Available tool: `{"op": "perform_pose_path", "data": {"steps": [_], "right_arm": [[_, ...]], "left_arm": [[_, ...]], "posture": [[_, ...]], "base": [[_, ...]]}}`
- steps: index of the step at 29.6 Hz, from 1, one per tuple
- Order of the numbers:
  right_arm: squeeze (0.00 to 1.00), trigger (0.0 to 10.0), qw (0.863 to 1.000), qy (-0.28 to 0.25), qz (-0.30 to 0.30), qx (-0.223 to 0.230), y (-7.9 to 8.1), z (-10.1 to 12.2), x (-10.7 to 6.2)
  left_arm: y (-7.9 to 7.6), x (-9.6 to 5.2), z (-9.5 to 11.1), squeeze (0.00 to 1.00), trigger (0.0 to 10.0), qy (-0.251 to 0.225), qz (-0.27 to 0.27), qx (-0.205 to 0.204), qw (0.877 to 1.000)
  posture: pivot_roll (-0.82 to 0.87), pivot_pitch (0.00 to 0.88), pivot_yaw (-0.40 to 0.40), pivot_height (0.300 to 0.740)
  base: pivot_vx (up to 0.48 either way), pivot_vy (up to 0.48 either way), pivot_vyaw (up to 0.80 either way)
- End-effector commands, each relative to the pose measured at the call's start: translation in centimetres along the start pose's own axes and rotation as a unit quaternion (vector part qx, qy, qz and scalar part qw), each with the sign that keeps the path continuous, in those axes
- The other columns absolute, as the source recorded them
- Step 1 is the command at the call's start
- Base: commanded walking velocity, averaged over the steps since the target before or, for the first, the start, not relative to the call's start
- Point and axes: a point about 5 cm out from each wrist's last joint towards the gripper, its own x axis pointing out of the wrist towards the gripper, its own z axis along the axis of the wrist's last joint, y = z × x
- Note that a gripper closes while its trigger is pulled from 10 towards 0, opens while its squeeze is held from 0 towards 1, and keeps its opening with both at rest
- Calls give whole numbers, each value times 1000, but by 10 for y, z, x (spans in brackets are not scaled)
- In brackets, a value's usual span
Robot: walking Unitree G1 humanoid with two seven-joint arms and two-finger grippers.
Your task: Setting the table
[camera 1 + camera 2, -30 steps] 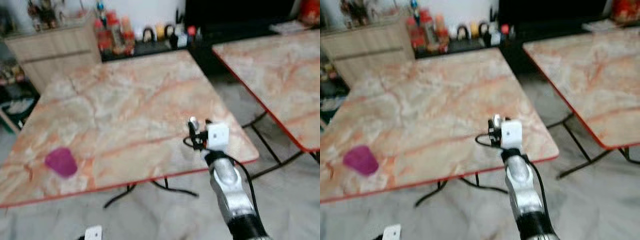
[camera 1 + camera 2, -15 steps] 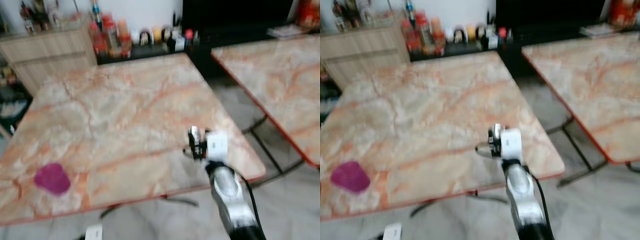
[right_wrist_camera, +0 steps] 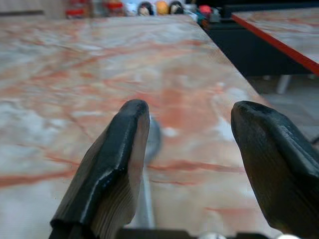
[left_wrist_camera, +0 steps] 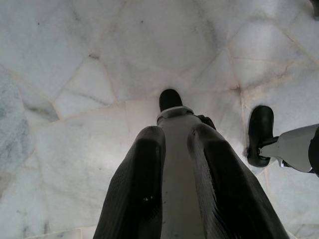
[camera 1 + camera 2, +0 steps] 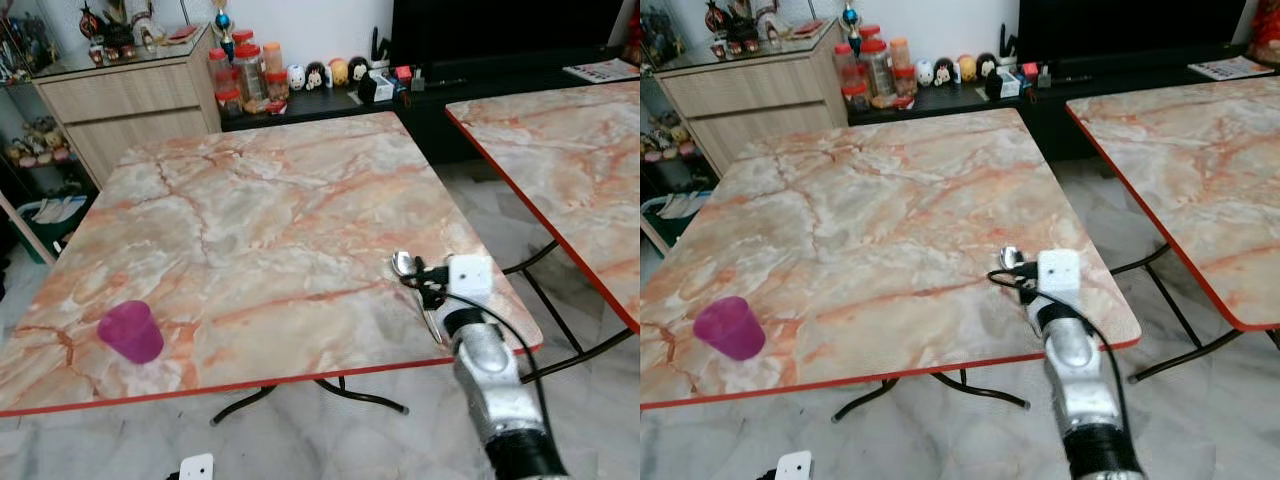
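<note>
My right gripper [image 3: 187, 164] hangs low over the marble table [image 5: 260, 210] near its right front corner, fingers [image 3: 117, 164] spread wide and holding nothing. A spoon [image 5: 412, 285] lies flat on the table just by the left finger, its bowl [image 5: 1011, 257] pointing away from me and its handle running back under my wrist. A purple cup [image 5: 130, 331] stands upright near the table's front left edge, well apart from the spoon. My left gripper [image 4: 174, 164] hangs idle over the pale floor [image 4: 75, 74], fingers nearly together, empty.
</note>
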Motion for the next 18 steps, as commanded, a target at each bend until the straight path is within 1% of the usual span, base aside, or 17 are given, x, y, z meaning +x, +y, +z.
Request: {"op": "perform_pose_path", "data": {"steps": [1, 3, 5, 6, 8, 13, 18], "right_arm": [[0, 10000, 1000, 24, -2, 1, 2, -3, 4], [0, 10000, 1000, 29, -3, -1, 1, -4, 6], [0, 10000, 998, 56, -1, -12, 0, -9, 10], [0, 10000, 998, 59, 3, -10, 1, -9, 11], [0, 10000, 998, 60, 8, -5, 2, -8, 12], [0, 10000, 998, 45, 45, 2, 10, 0, 17], [0, 10000, 997, 47, 56, -2, 14, 2, 21]], "left_arm": [[1, 0, 1, 0, 10000, 5, -1, 10, 1000], [1, 0, 0, 0, 10000, 5, -3, 11, 1000], [0, 0, 0, 0, 10000, 7, -4, 15, 1000], [0, 0, 0, 0, 10000, 7, -4, 17, 1000], [0, 0, -1, 0, 10000, 7, -5, 19, 1000], [1, 0, 0, 0, 10000, 5, -2, 20, 1000], [1, 0, 0, 0, 10000, 5, -1, 22, 1000]], "posture": [[-320, 0, 88, 740], [-320, 0, 88, 740], [-323, 0, 92, 740], [-323, 0, 92, 740], [-323, 0, 92, 740], [-315, 0, 92, 740], [-315, 0, 92, 740]], "base": [[0, 0, 0], [0, 0, 0], [0, 0, 0], [0, 0, 0], [0, 0, 0], [0, 0, 0], [0, 0, 0]]}}
